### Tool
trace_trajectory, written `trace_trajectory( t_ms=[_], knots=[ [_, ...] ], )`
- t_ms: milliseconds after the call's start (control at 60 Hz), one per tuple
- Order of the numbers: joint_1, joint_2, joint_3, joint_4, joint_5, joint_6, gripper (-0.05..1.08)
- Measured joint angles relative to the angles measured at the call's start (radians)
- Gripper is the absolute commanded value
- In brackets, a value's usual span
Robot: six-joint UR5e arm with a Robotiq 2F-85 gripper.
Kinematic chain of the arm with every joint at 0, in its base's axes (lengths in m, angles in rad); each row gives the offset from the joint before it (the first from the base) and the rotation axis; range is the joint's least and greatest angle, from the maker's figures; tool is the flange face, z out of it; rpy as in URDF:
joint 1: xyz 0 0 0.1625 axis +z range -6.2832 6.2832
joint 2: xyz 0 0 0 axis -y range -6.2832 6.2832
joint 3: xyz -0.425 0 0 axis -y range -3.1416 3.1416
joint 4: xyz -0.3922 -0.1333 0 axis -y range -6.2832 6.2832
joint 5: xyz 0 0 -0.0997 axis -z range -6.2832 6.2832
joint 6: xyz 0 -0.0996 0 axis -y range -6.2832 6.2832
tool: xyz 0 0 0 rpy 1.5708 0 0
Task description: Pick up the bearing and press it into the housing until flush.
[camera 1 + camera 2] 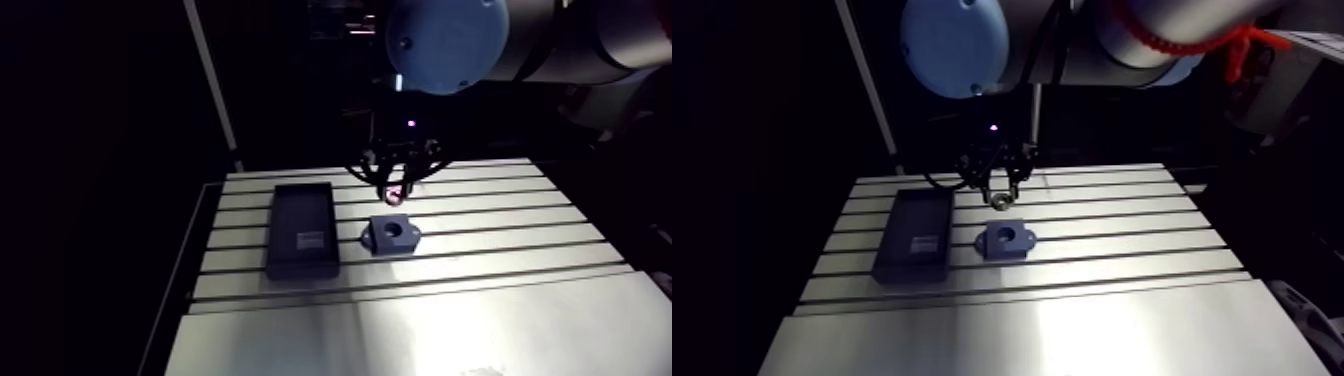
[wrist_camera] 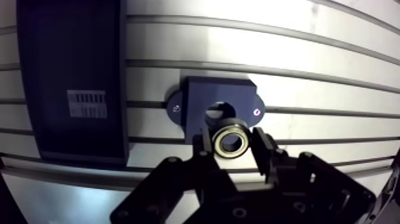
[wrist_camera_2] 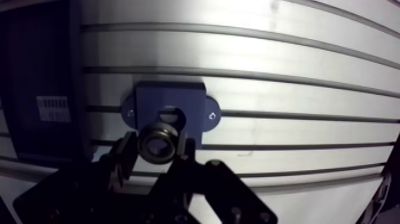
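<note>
A round metal bearing sits pinched between the two fingers of my gripper, which is shut on it. The wrist view shows the bearing held above the table, close over the near edge of the dark blue housing. The housing's round bore shows just ahead of the bearing and is partly covered by it. In the arm view the gripper hangs over the housing, a short way above it.
A dark rectangular tray with a white label lies on the slotted table beside the housing. Smooth metal plate covers the table's near part.
</note>
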Motion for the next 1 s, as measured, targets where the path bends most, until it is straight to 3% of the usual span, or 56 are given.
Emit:
trace_trajectory(
  t_ms=[350,1000],
  knots=[
    [-0.016,0.035,0.025,-0.072,0.0,-0.027,0.62],
    [-0.024,0.059,0.039,-0.089,0.004,-0.029,0.62]
  ],
)
